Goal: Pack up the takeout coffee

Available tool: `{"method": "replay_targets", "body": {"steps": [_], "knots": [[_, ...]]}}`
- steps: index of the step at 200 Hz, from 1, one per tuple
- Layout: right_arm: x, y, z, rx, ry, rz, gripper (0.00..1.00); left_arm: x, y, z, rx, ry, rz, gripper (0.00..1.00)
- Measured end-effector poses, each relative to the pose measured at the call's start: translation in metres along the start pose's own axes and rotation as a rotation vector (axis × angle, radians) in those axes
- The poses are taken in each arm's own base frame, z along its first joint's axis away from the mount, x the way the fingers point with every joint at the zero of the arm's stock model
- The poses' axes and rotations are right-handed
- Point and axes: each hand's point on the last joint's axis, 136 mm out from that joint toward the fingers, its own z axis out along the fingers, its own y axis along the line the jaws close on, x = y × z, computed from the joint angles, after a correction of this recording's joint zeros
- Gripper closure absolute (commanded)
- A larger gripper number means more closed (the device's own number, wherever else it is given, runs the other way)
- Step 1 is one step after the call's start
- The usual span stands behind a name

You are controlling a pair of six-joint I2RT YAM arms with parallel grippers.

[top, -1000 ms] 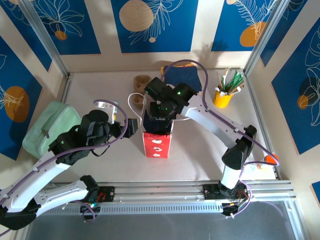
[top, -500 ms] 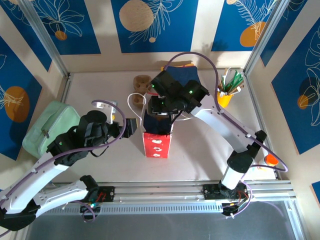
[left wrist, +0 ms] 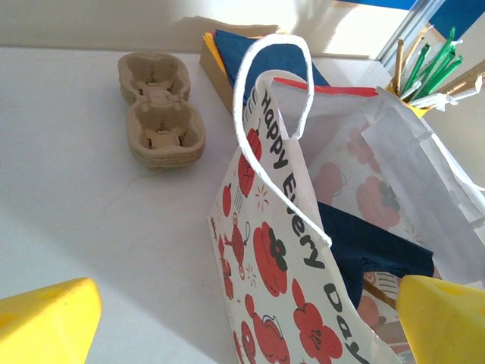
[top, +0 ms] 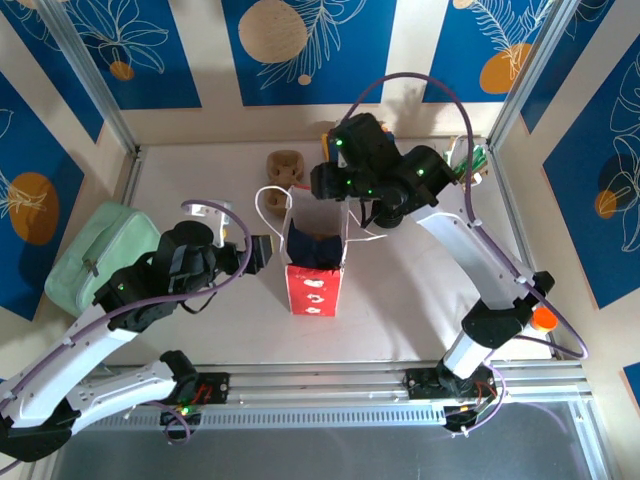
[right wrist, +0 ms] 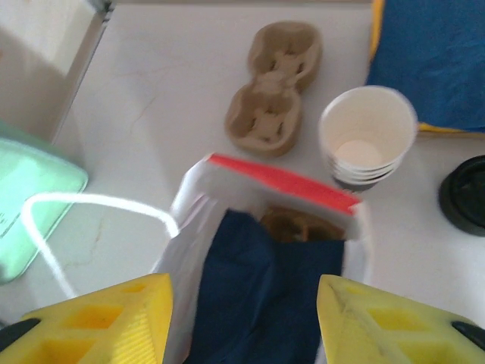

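A white paper bag (top: 315, 268) printed with red flowers stands open at the table's middle, with a dark blue napkin (right wrist: 261, 292) and something brown (right wrist: 301, 224) inside it. My right gripper (right wrist: 246, 326) hangs open above the bag's mouth, nothing between its yellow fingers; from above it (top: 335, 190) sits at the bag's far edge. My left gripper (left wrist: 242, 326) is wide open beside the bag (left wrist: 292, 262), whose near wall stands beyond the fingertips, untouched. A round black lid (right wrist: 464, 193) shows at the edge; whether it is on the takeout coffee cannot be told.
A cardboard cup carrier (right wrist: 274, 87) lies behind the bag, a stack of white lidless cups (right wrist: 367, 136) to its right. Blue napkins (left wrist: 261, 53) lie at the back. A yellow cup of sticks and straws (top: 464, 173) stands back right, a mint pouch (top: 100, 255) at the left.
My right gripper has risen from the bag's mouth toward the back and its jaws have widened. The blue napkin stays in the bag. The left arm has not moved.
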Motion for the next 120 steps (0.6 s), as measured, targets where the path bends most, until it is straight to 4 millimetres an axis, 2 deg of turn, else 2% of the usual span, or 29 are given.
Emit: {"method": "replay_targets", "body": {"steps": [21, 68, 97, 120], "knots": [[-0.018, -0.031, 0.005, 0.049, -0.045, 0.039, 0.45, -0.002, 0.004, 0.000, -0.021, -0.010, 0.000, 0.01], [-0.041, -0.098, 0.021, 0.164, -0.103, 0.111, 0.40, -0.007, 0.013, -0.002, -0.072, -0.042, 0.000, 0.01], [-0.058, -0.128, 0.032, 0.208, -0.143, 0.150, 0.40, -0.008, 0.021, -0.005, -0.105, -0.062, 0.002, 0.01], [-0.068, -0.146, 0.051, 0.237, -0.155, 0.163, 0.39, -0.010, 0.025, -0.006, -0.126, -0.076, 0.005, 0.01]]}}
